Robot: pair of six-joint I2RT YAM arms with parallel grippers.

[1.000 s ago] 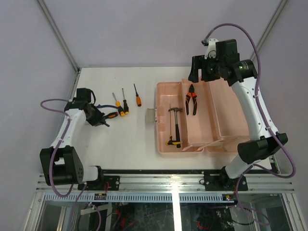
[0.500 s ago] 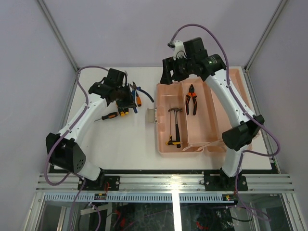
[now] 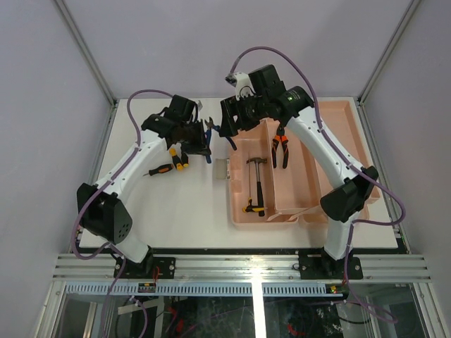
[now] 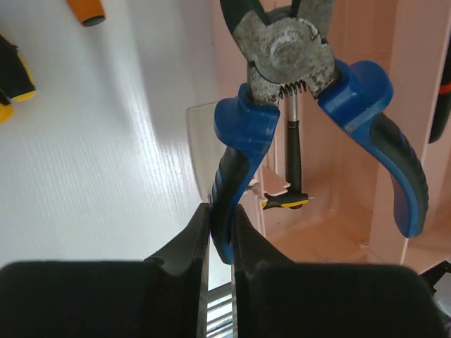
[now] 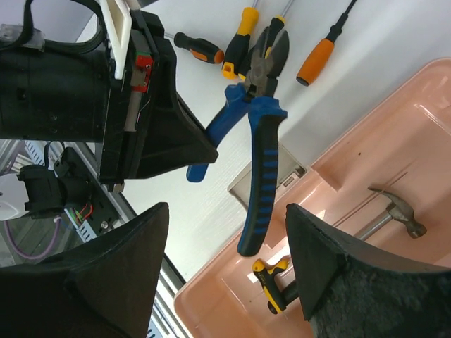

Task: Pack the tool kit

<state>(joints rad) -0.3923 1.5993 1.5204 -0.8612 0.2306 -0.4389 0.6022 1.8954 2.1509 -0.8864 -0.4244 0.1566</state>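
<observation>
Aloft, the left pincer grips blue pliers

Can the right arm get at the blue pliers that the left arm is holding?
Probably yes. The left jaws are shut on one handle of the blue pliers only; the other handle hangs free in front of the open right jaws, with nothing between.

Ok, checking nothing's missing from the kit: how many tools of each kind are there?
Orange- and yellow-handled screwdrivers: 4
Blue-handled pliers and orange-and-black-handled pliers: 2
Metal hammer with black grip: 1
Thin-bladed tool with yellow-black handle: 1
Total: 8
</observation>
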